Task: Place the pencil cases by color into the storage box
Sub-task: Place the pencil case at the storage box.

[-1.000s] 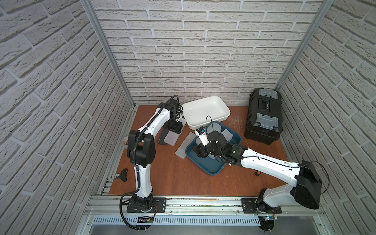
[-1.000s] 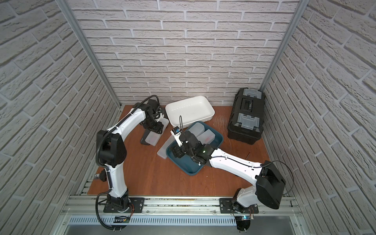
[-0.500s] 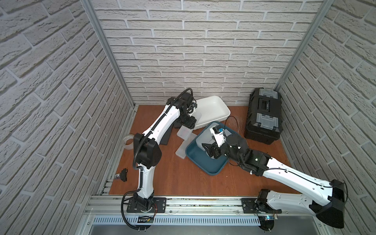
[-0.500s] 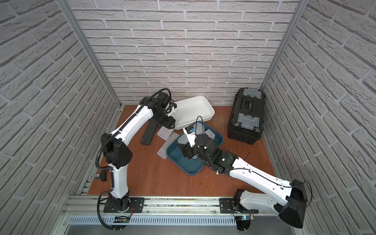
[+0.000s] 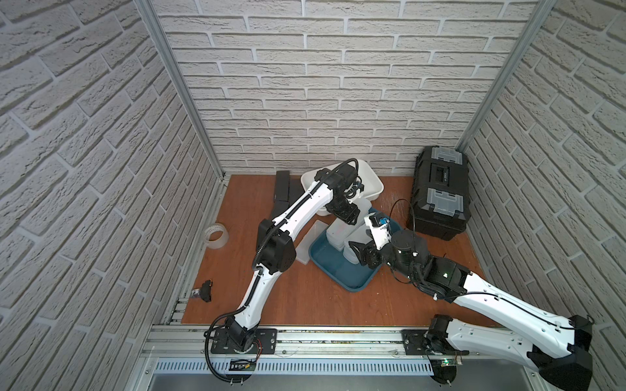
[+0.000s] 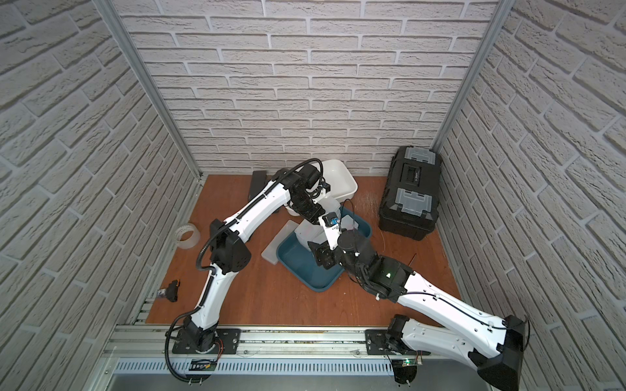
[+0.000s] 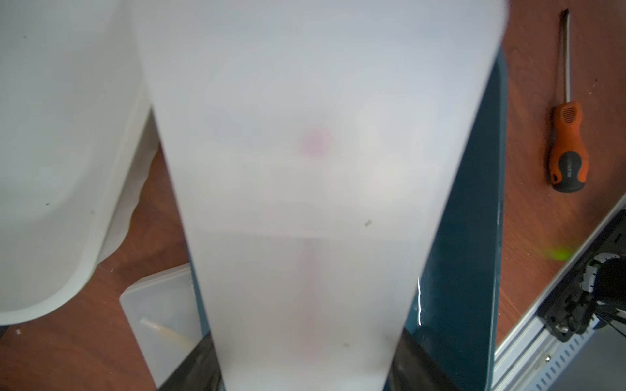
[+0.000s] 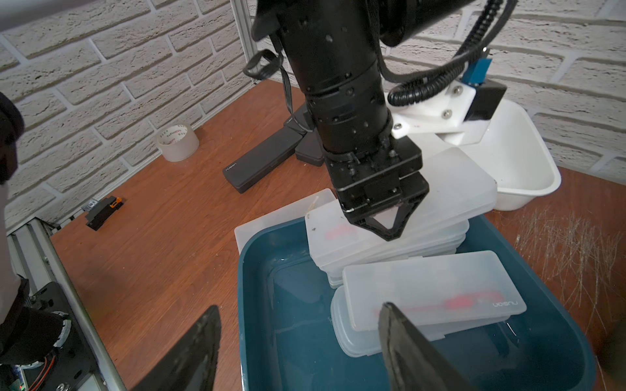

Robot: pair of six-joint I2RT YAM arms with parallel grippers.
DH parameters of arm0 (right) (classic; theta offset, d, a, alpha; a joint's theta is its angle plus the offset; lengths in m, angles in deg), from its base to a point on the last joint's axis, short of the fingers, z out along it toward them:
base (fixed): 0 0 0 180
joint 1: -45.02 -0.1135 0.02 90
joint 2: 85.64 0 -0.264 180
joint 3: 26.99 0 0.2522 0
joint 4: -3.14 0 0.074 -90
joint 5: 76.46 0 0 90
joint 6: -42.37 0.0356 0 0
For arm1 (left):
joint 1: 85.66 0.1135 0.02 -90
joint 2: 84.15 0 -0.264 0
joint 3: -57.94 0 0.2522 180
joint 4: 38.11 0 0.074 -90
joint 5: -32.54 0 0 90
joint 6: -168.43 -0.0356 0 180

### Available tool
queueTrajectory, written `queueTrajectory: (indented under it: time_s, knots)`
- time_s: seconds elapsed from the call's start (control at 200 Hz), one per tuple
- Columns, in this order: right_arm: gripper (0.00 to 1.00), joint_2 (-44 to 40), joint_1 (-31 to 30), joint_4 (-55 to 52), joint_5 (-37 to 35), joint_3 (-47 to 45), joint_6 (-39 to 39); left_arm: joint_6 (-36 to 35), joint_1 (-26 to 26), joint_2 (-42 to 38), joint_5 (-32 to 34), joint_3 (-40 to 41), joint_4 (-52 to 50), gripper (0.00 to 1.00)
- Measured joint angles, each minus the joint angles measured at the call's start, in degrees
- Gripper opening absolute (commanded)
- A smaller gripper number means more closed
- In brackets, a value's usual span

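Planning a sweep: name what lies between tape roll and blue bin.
A frosted case lies flat beside the bin; a black case lies farther toward the tape roll, shown in the right wrist view.

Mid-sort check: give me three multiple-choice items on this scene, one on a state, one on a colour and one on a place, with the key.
1. The left end effector is:
A. open, empty
B. shut, empty
C. shut on a frosted case

2. The bin with the stacked frosted cases is:
A. blue
B. white
C. black

3. The black cases lie:
A. in that bin
B. on the table
C. in the left end effector

Key:
1 C: in the right wrist view, its fingers pinch the case above a stack.
2 A: blue walls show around both stacks.
3 B: they rest on bare wood, outside the bin.
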Motion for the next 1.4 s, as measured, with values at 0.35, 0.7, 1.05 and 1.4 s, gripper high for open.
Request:
queueTrajectory:
  time_s: [0.35, 0.7, 1.05, 1.4]
  knots:
    - [0.74, -0.5, -0.3, -1.5, -0.3, 0.0, 0.3, -0.3, 0.7, 5.8, 3.1, -3.8, -3.6, 0.67]
    - [0.74, -0.4, -0.5, -2.2, -0.6, 0.0, 0.3, -0.6, 0.7, 7.9, 5.4, -5.3, -3.9, 0.73]
    - [0.74, -0.3, -0.6, -2.2, -0.9, 0.0, 0.3, -0.1, 0.2, 8.4, 7.5, -5.9, -3.7, 0.74]
    - [0.74, -0.3, -0.7, -2.2, -0.9, 0.0, 0.3, 0.5, -0.2, 8.4, 7.6, -5.0, -2.9, 0.75]
